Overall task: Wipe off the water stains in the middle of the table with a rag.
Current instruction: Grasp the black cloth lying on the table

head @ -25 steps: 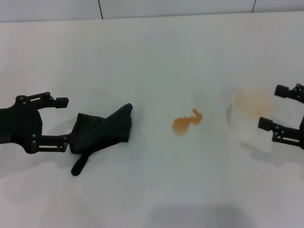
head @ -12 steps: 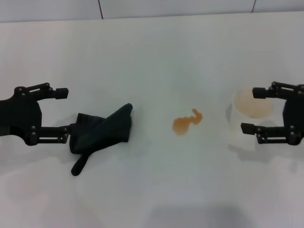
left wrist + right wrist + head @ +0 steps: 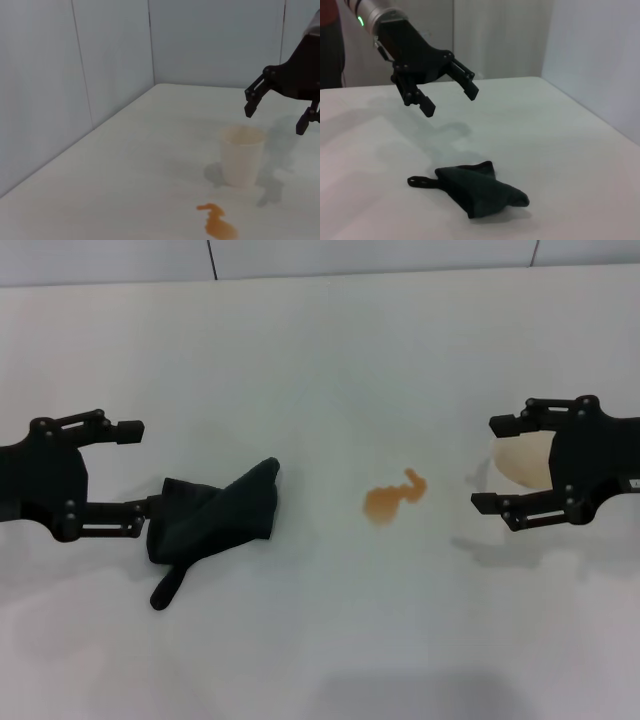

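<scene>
While the white desk [image 3: 330,350] spans the whole view, left pincer [image 3: 135,468] hovers above it w/ jaws spread wide, empty, just beside the dark rag [image 3: 215,520] lying crumpled at desk's left-centre. Right pincer [image 3: 495,466] is likewise wide open, empty, raised above a paper cup [image 3: 242,156]. Water stains [image 3: 392,497] sit mid-desk, btwn rag & cup.
</scene>
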`<control>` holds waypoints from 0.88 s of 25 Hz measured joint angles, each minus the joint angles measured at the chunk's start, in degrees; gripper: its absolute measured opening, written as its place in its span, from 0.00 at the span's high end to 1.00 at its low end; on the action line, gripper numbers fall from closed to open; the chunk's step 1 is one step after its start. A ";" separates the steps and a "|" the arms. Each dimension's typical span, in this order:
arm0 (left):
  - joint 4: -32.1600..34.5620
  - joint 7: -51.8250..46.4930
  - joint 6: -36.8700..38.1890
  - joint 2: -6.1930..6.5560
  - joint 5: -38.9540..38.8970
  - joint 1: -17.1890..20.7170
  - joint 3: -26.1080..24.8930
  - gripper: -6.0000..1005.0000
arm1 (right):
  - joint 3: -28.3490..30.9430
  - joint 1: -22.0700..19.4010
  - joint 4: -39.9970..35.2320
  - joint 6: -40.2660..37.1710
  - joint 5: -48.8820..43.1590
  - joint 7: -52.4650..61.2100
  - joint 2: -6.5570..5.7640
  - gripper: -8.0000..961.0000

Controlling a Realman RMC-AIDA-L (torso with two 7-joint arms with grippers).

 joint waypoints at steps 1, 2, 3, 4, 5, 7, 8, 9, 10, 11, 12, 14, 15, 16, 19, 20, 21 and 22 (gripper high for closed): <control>0.00 0.00 0.00 0.00 0.00 -0.05 0.00 0.17 | -0.03 0.12 -0.28 -0.17 -0.19 0.31 0.00 0.12; 0.00 -0.01 -0.01 0.00 0.00 -0.09 0.00 0.17 | -0.09 0.32 -0.76 -0.45 -0.52 0.82 -0.01 0.12; 0.00 0.00 -0.01 -0.01 0.00 -0.14 0.00 0.17 | -0.10 0.39 -0.92 -0.60 -0.66 0.98 -0.02 0.12; 0.00 0.00 -0.01 -0.03 0.00 -0.18 0.00 0.17 | -0.11 0.45 -0.97 -0.61 -0.72 1.07 -0.02 0.12; 0.00 0.01 -0.01 -0.04 0.00 -0.21 0.02 0.17 | -0.11 0.52 -0.99 -0.64 -0.81 1.13 -0.02 0.12; 0.00 -0.32 -0.01 -0.04 0.01 -0.28 0.07 0.17 | -0.06 0.57 -0.99 -0.64 -0.89 1.18 -0.03 0.12; 0.00 -0.90 0.00 -0.01 0.08 -0.38 0.10 0.17 | -0.03 0.57 -0.98 -0.64 -0.90 1.21 -0.03 0.12; 0.01 -2.23 -0.03 0.13 0.22 -0.66 0.17 0.17 | -0.01 0.53 -0.99 -0.62 -0.90 1.22 -0.03 0.12; -0.02 -3.65 -0.03 0.40 0.63 -1.10 0.27 0.17 | 0.03 0.48 -0.99 -0.58 -0.85 1.23 -0.03 0.12; -0.09 -4.74 -0.06 0.63 0.99 -1.48 0.37 0.17 | 0.03 0.47 -1.01 -0.51 -0.74 1.24 -0.03 0.12; -0.28 -6.38 -0.06 0.96 1.96 -2.24 0.52 0.17 | 0.02 0.47 -1.07 -0.38 -0.56 1.24 -0.03 0.12; -0.31 -9.37 -0.16 1.37 4.70 -3.89 0.59 0.17 | -0.02 0.58 -1.24 -0.23 -0.38 1.38 -0.04 0.12; -0.18 -10.80 -0.27 1.46 6.48 -4.90 0.60 0.17 | -0.03 0.66 -1.39 -0.18 -0.31 1.56 -0.03 0.12; -0.06 -12.71 -0.39 1.60 8.90 -6.16 0.60 0.18 | -0.03 0.75 -1.51 -0.15 -0.22 1.77 -0.01 0.12; -0.33 -16.81 -0.63 1.97 14.88 -9.63 0.62 0.18 | -0.03 1.05 -1.63 0.05 -0.06 2.24 0.04 0.12; -0.59 -17.69 -0.67 1.98 16.70 -10.73 0.64 0.18 | -0.03 1.16 -1.63 0.09 -0.04 2.34 0.03 0.12; -0.88 -18.52 -0.74 1.99 19.03 -11.89 0.66 0.18 | -0.06 1.34 -1.64 0.11 -0.01 2.57 0.06 0.12; -1.24 -19.03 -0.79 1.90 21.47 -13.18 0.68 0.18 | -0.13 1.47 -1.65 0.12 0.04 2.73 0.09 0.12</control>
